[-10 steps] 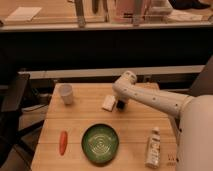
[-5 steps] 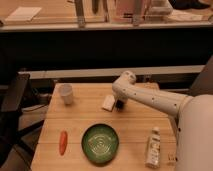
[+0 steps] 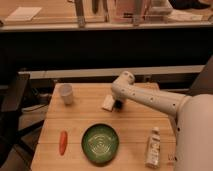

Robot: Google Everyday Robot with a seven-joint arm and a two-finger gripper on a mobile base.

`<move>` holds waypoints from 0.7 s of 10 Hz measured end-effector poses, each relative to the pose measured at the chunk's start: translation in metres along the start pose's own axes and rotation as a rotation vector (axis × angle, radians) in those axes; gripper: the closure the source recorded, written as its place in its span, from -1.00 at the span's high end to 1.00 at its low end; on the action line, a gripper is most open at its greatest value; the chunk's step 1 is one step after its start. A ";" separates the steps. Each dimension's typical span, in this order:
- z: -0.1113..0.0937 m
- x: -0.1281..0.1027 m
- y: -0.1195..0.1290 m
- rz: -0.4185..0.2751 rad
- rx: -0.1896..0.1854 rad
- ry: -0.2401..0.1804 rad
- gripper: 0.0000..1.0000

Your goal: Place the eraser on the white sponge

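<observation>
Placing step. Gripper (image 3: 119, 104) low at right edge of white sponge (image 3: 108, 103); finger state: cannot tell. Eraser (image 3: 119, 105) dark beneath it. Next: release.

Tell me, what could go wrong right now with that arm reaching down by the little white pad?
The pincer hangs low beside the white sponge, with a dark block, likely the eraser, at its tip. The sponge is a small target, so the eraser might land half off it and tip onto the table. The pincer is also close enough that it might nudge the light sponge sideways. The white cup seems safely apart.
</observation>
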 end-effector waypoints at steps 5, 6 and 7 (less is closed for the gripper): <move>0.001 -0.002 -0.005 -0.016 0.011 0.001 -0.95; 0.001 -0.002 -0.007 -0.020 0.014 0.001 -0.89; 0.002 -0.002 -0.008 -0.024 0.016 0.001 -0.85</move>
